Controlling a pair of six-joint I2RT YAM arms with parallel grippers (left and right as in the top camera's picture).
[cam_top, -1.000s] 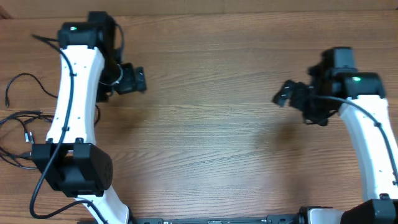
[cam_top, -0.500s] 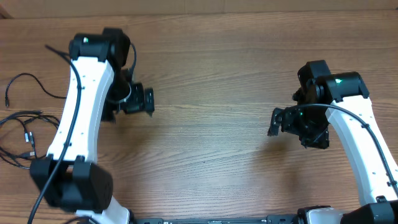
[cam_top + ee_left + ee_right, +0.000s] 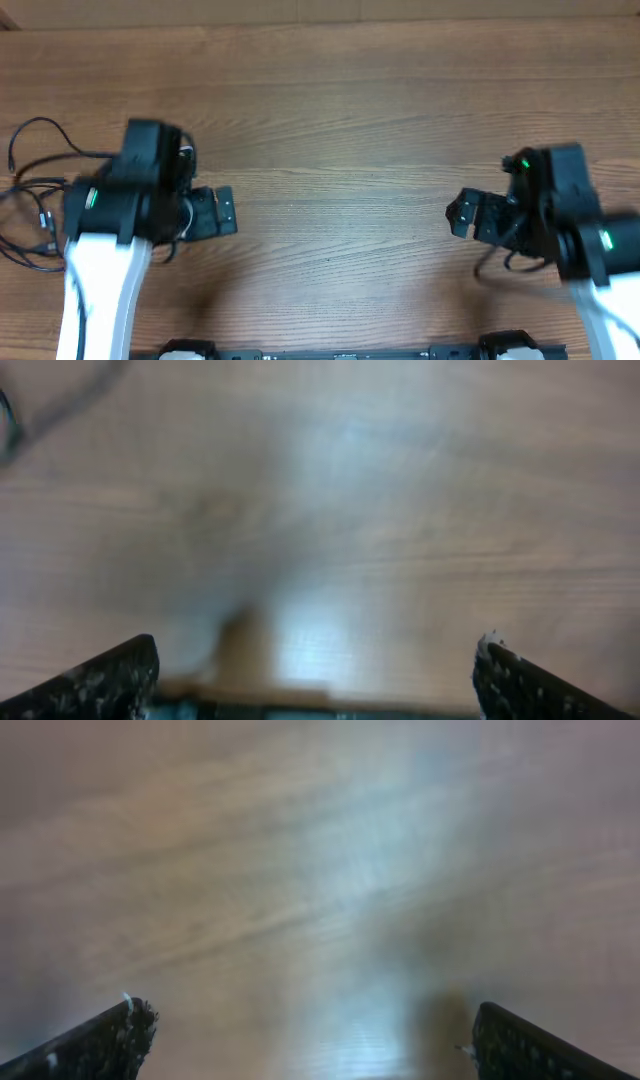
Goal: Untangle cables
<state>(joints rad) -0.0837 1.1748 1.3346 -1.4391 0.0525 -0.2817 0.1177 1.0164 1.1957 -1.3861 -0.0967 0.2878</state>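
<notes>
1. Brown wood-grain bench point(image 3: 340, 120): carries everything listed.
2. Thin black flexible cables point(image 3: 38, 215): loose tangle of loops at the bench's far left edge, just beside the white left arm point(image 3: 95, 270); small plug ends, possibly, though hard to make out.
3. Left gripper point(image 3: 228, 211): jaws wide, holding nothing, over bare wood right of the cables.
4. Right gripper point(image 3: 452, 217): jaws wide, empty, well apart from the cables.

Lying loosely tangled on the brown wood-grain table point(image 3: 340, 120), close to its left edge and touching the bare boards: thin black cables point(image 3: 38, 184) with small plug ends.
</notes>
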